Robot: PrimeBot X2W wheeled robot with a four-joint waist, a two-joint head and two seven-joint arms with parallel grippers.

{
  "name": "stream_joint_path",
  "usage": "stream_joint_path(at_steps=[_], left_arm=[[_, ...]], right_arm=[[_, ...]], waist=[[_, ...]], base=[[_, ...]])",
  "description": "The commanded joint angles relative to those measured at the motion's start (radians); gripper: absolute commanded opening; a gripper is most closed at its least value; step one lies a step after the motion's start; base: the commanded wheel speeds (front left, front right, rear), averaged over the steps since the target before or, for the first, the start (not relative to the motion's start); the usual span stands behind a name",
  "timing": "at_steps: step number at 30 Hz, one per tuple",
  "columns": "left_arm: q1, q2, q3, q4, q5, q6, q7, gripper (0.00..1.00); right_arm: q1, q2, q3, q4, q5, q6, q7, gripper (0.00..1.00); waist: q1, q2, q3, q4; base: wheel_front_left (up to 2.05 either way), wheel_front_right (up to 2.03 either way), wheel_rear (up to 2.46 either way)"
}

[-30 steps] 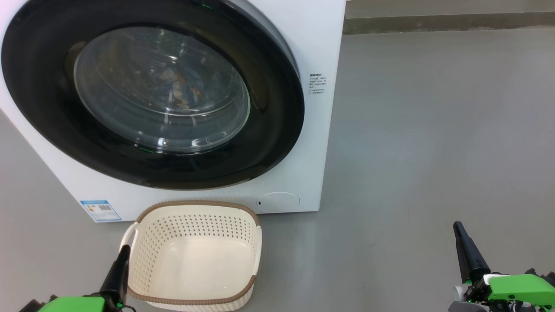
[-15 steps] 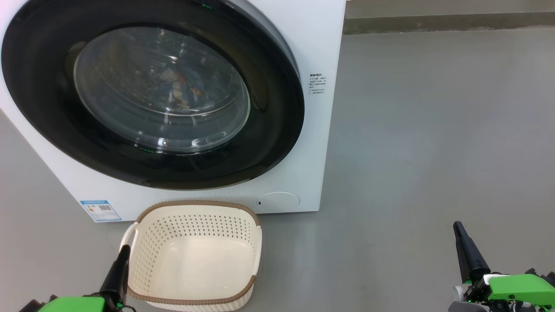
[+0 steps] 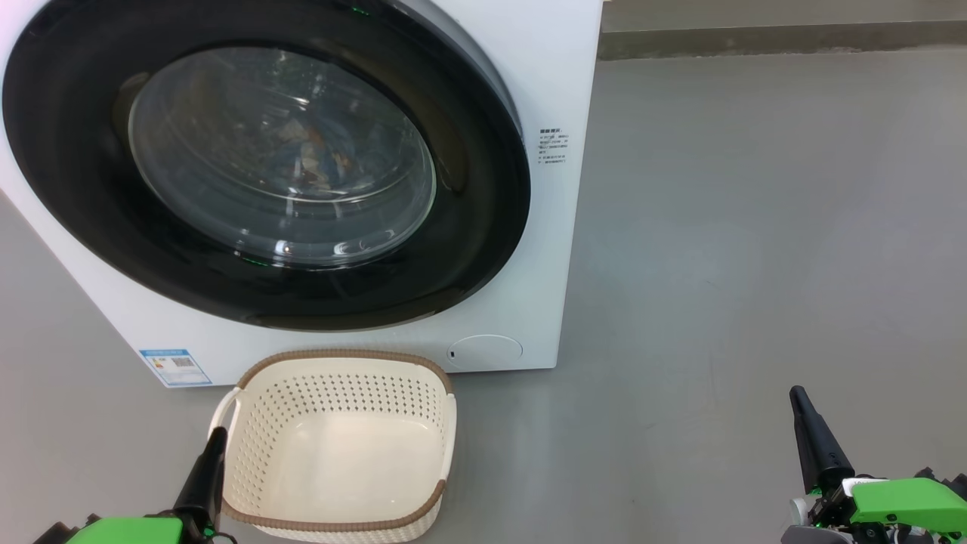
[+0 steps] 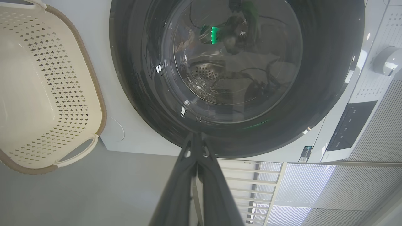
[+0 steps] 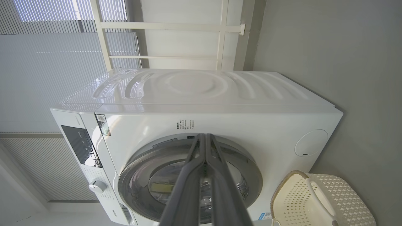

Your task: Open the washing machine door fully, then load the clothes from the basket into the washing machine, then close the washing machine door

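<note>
washing machine door (image 3: 264, 298) top cropped, clothes (image 3: 311, 155) blurry behind its glass, open floor (image 3: 740, 242) to the right, left gripper (image 3: 217, 436) and right gripper (image 3: 796, 394) jaws pinched together, empty

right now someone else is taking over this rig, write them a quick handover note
Left claw: shut, empty, low by the basket's left edge.
Right claw: shut, empty, above the floor, well right of the washing machine.
Washing machine door: closed against the front; whether it has caught I cannot tell.
Clothes: blue printed fabric shows through the door glass, inside the machine.
Basket: empty, on the floor in front of the machine.
Done, by the look of it: loading and closing.
Left: probably only confirming that the door is fully shut.
</note>
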Motion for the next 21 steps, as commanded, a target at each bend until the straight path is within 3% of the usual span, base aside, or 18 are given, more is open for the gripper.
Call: stream_joint_path(at_steps=[1, 21], left_arm=[[-0.042, 0.013, 0.034, -0.030, -0.009, -0.003, 0.007, 0.00], [-0.042, 0.013, 0.034, -0.030, -0.009, -0.003, 0.006, 0.00]], right_arm=[[-0.035, -0.003, 0.022, -0.030, 0.004, 0.002, 0.008, 0.00], [-0.035, -0.003, 0.023, -0.030, 0.004, 0.002, 0.008, 0.00]], waist=[[0.0000, 0.0000, 0.000, 0.000], [0.0000, 0.0000, 0.000, 0.000]], base=[[0.00, 0.00, 0.00], [0.00, 0.00, 0.00]])
